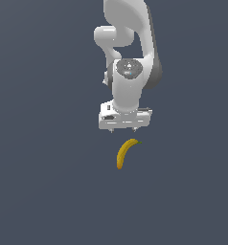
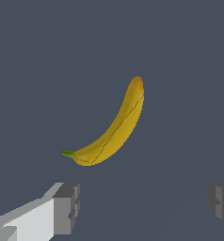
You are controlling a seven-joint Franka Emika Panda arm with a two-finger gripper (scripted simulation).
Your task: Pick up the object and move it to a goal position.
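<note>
A small curved yellow banana (image 1: 124,153) with a dark green stem tip lies on the flat dark grey surface. In the exterior view it sits just below my gripper (image 1: 123,129), which hangs above it and a little behind, pointing down. The wrist view shows the banana (image 2: 114,129) whole, beyond the two grey fingertips (image 2: 67,207), which stand wide apart with nothing between them. The gripper (image 2: 144,204) is open and empty and does not touch the banana.
The white arm (image 1: 130,52) rises from the gripper to the top of the exterior view. The dark grey surface (image 1: 39,191) spreads all around; nothing else shows on it.
</note>
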